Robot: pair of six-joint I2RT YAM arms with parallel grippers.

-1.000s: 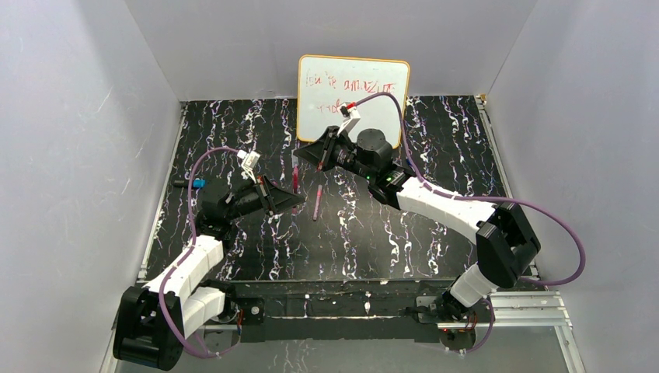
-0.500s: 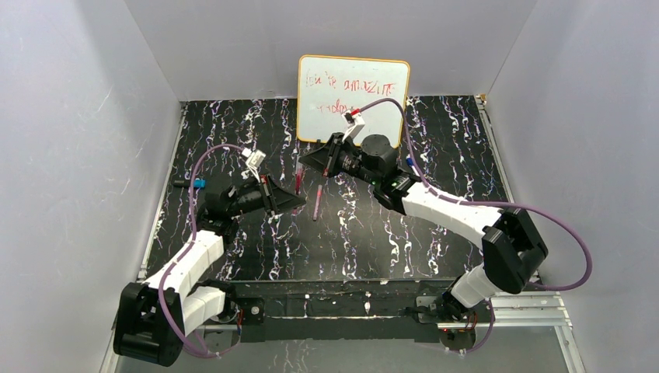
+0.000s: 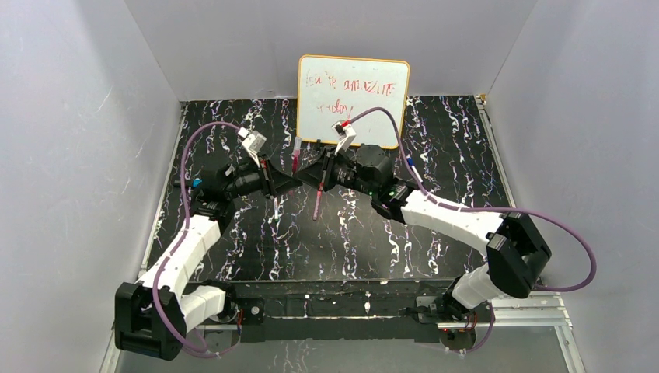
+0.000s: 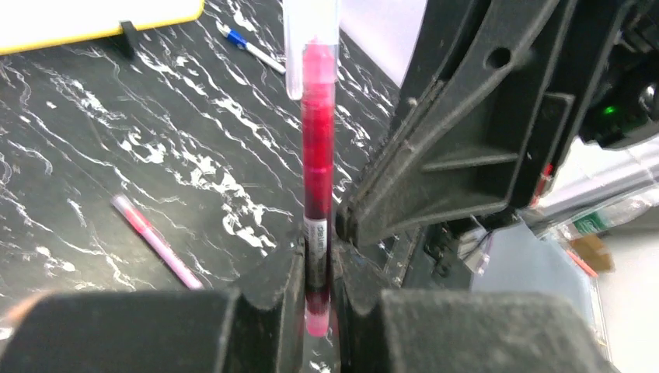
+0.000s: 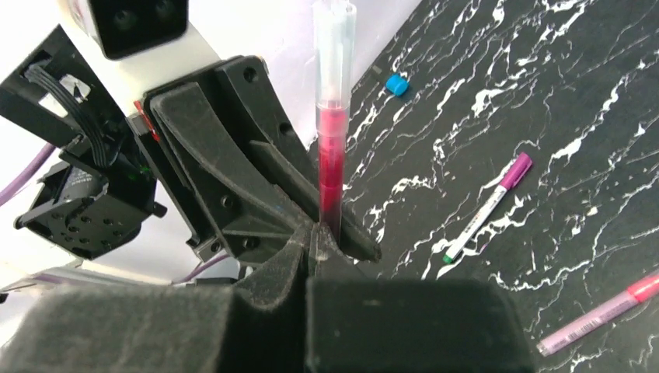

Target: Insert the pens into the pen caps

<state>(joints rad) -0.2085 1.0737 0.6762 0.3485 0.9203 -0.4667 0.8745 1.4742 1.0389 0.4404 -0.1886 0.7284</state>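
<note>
Toward the desk's (image 3: pixel 350 249) far edge, my left hand (image 4: pixel 319 256) is clamping a magenta pen (image 4: pixel 317 132) wearing a clear cap (image 4: pixel 311 39); my right hand (image 5: pixel 317 237) is resting closed against it. I am judging one done; loose pens (image 3: pixel 318 203) and a blue cap (image 5: pixel 396 84) are waiting.

Before the whiteboard (image 3: pixel 353 97) at the back of the table (image 3: pixel 435 233), an upright pen (image 4: pixel 317 140) in the left gripper (image 4: pixel 316 264) stands just beside the right gripper (image 5: pixel 319 237), a second pen (image 3: pixel 318 203) apparently lying nearer.
</note>
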